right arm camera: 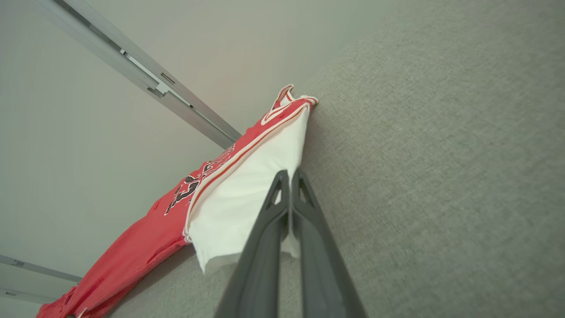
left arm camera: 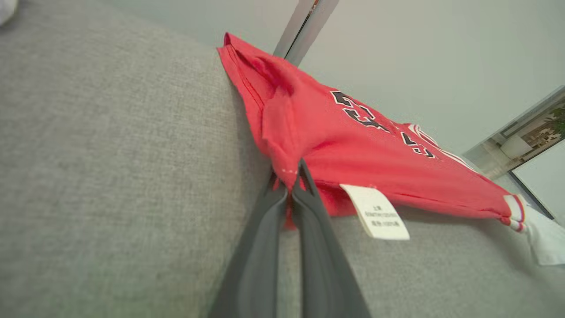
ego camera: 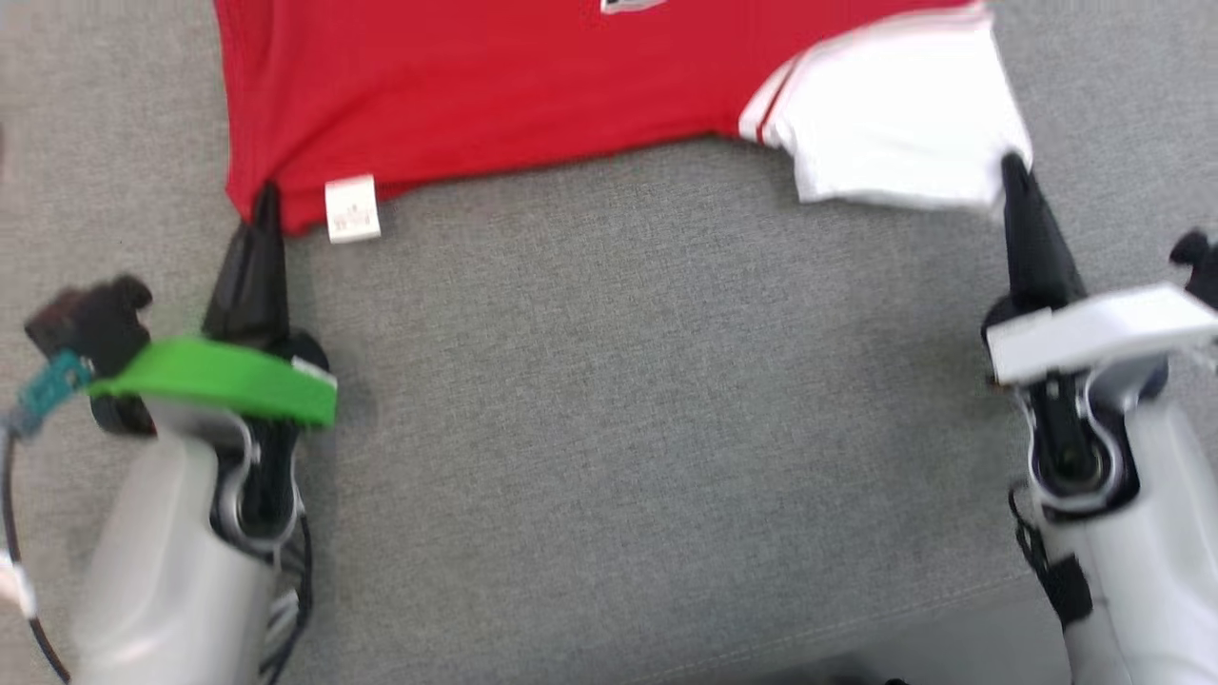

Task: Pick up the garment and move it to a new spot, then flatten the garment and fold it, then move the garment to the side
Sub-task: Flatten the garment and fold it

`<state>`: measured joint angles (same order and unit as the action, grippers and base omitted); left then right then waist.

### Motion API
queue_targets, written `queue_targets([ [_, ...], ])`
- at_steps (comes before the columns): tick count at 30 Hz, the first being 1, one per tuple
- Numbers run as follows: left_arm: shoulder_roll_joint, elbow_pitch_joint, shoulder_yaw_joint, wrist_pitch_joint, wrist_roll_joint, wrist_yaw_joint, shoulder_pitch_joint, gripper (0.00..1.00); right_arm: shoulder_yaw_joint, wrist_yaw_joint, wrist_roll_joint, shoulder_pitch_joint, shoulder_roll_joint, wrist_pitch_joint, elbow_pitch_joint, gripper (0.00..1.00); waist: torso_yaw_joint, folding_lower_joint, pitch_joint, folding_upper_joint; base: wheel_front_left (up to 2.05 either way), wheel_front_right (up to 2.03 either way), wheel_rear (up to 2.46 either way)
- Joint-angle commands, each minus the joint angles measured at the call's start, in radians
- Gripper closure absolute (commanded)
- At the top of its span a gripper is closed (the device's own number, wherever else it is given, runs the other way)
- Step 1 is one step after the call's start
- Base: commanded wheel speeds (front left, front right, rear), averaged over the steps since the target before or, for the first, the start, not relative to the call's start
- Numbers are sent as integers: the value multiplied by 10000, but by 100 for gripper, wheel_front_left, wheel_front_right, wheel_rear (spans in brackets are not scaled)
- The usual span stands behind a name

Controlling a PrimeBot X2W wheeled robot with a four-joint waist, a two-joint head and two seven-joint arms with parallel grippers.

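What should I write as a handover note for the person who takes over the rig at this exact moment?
Left gripper: shut on the red lower corner of the garment, beside the care label.
Right gripper: shut on the near corner of the garment's white sleeve.
Garment: spread on the grey fabric surface, its near edge stretched between the two grippers and a little wrinkled at the left corner.
Done: both corners are gripped. I cannot tell whether this is already the new spot.
Left: flatten the garment, fold it, then move it to the side.
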<state>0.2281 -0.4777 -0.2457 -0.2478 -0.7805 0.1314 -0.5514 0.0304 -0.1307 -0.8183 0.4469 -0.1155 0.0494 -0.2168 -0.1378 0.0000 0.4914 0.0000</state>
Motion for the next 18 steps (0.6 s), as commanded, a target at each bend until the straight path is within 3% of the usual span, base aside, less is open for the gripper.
queue_targets([
  [1, -152, 15, -2, 1, -179, -33, 1272, 100, -9, 2, -70, -766, -241, -48, 287, 100, 255, 0, -1139, 0, 0, 0, 0],
  [12, -700, 3472, -369, 138, -518, -1004, 6828, 100, 300, 5, -613, -6354, -498, -949, 2184, 100, 920, 0, -2612, 0, 0, 0, 0],
  [18, -610, 5185, -489, 930, -876, -1418, 7555, 100, 818, 3, -577, -6764, -366, -1226, 2828, 100, 1075, 0, -2420, 0, 0, 0, 0],
])
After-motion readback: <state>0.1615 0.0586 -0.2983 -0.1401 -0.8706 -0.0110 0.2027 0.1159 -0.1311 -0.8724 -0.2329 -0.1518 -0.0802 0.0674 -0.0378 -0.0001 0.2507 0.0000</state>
